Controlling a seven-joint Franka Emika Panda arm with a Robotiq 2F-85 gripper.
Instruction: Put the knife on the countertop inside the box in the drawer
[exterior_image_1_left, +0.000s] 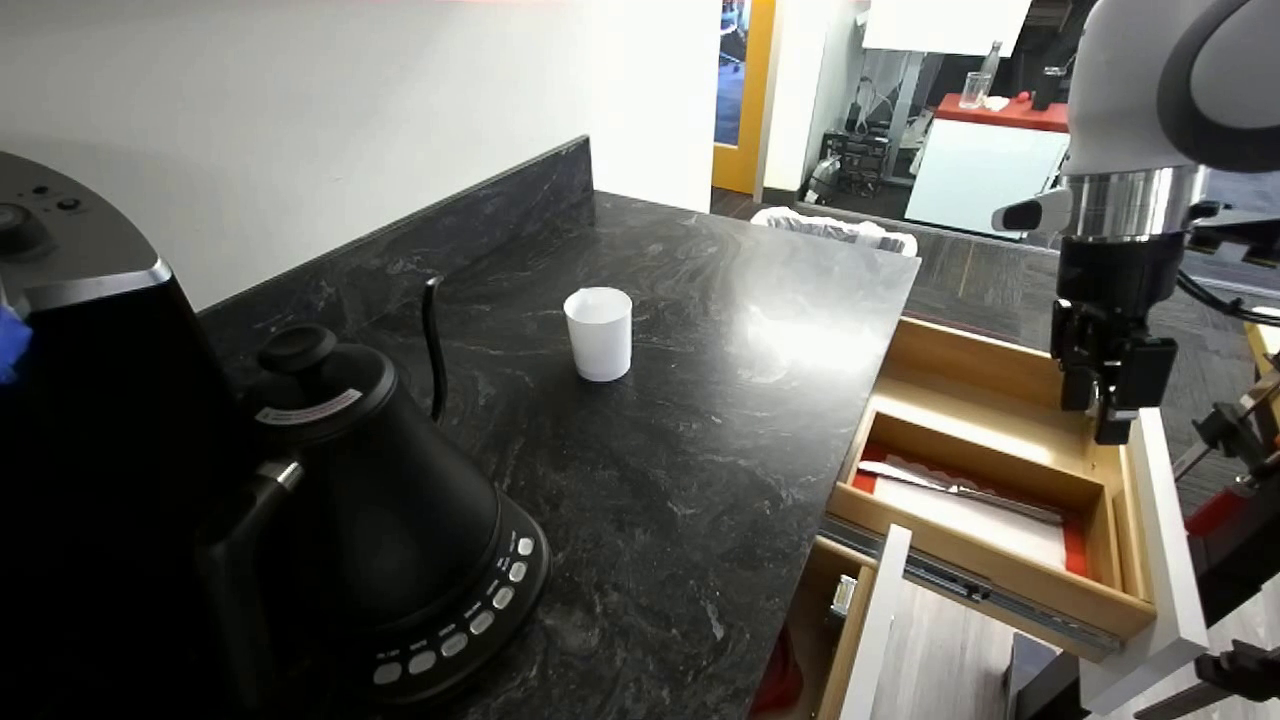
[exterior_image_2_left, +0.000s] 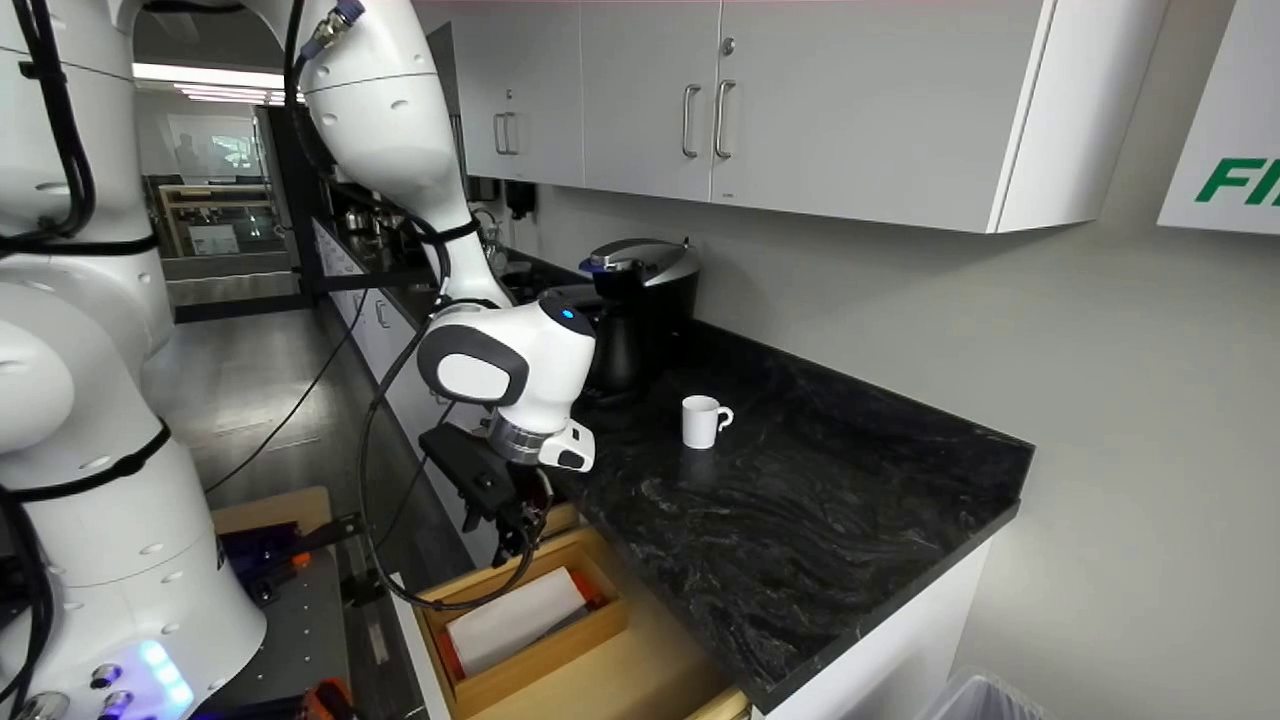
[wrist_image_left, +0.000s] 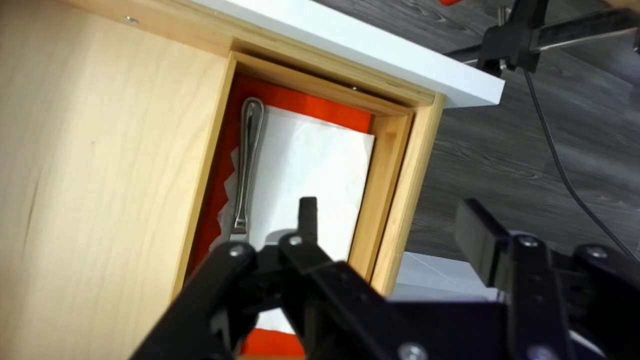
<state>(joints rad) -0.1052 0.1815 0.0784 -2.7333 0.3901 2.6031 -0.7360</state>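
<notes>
The knife (exterior_image_1_left: 955, 490) lies in the box (exterior_image_1_left: 990, 465) on white paper over red lining. Its handle looks silvery in the wrist view (wrist_image_left: 246, 165); its blade end is hidden behind my finger there. The box has pale wood walls and also shows in the wrist view (wrist_image_left: 377, 167) and in an exterior view (exterior_image_2_left: 590, 635). It sits in the pulled-out drawer (exterior_image_1_left: 975, 400). My gripper (wrist_image_left: 387, 215) is open and empty, above the box and the drawer's side wall, apart from the knife. It shows in both exterior views (exterior_image_1_left: 1098, 410). The countertop (exterior_image_1_left: 690, 470) is dark speckled stone.
A white cup (exterior_image_1_left: 600, 340) stands on the countertop. A black kettle (exterior_image_1_left: 390, 510) and a black coffee machine (exterior_image_1_left: 100, 420) stand there too. A second drawer (exterior_image_1_left: 850, 640) below is partly open. The drawer's white front panel (wrist_image_left: 360, 45) borders the box.
</notes>
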